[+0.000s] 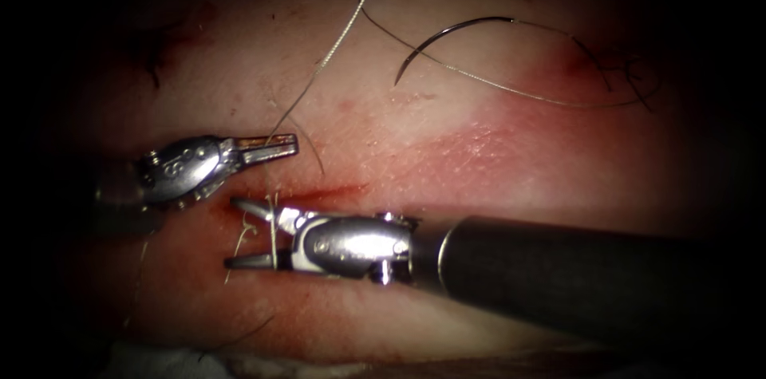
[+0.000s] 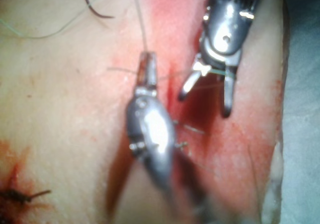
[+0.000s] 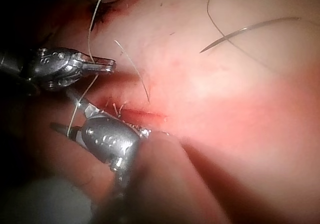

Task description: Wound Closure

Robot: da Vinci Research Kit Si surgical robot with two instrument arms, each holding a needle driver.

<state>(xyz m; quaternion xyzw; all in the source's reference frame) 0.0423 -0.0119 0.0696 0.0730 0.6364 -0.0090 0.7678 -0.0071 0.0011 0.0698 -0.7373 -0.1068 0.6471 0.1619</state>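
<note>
The left pincer (image 1: 289,145) is pressed together on the thread (image 1: 335,48), pinching it at its tip just left of the cut (image 1: 331,191); from there the thread runs up and away across the tissue (image 1: 479,148). In the left wrist view the same pincer (image 2: 148,59) pinches the pale strand (image 2: 140,22) at its very end. The right pincer (image 1: 239,231) is spread wide, one jaw lying just beside the cut's left end and the other nearer the camera, with thread between them — it holds nothing that can be made out. In the left wrist view a taut greenish strand crosses between the spread jaws of the right pincer (image 2: 205,97), and the right wrist view shows thread passing close by that tool (image 3: 67,114).

The needle (image 1: 455,32) lies free on the tissue, far and to the right of the cut, well apart from both tools and not in the tissue; its point (image 1: 396,80) faces left. Thread trails from its other end toward dark stitches (image 1: 618,68) at the far right. Red fluid (image 1: 558,163) stains the tissue around the cut.
</note>
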